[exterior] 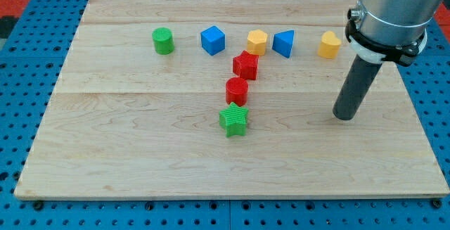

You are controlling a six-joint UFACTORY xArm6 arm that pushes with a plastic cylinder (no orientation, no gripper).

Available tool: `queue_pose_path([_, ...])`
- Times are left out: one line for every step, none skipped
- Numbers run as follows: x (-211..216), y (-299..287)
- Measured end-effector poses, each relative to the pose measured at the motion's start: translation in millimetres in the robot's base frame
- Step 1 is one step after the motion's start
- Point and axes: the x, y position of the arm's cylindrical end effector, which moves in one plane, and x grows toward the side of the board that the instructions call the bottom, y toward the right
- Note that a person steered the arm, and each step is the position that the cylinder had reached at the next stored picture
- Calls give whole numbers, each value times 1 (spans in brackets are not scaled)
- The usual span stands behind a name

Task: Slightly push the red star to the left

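- Eight blocks on board: green cylinder, blue cube, green star.
- Red star mid-board, red cylinder just below, yellow block touching at upper right.
- Blue wedge, second yellow block further right.
- My tip far right, well apart from star; no jaws to open or close.
- Best: approach star's right side at its height, nudge briefly leftward, avoid red cylinder.
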Motion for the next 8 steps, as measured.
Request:
queue_pose_path([-5, -2])
queue_pose_path([-20, 19])
queue_pose_path([-31, 1])
queue_pose_path([-66, -30])
queue_pose_path([-105, -88])
queue_pose_path([-84, -93])
queue_pose_path([-83, -115])
queue_pose_path([-90, -119])
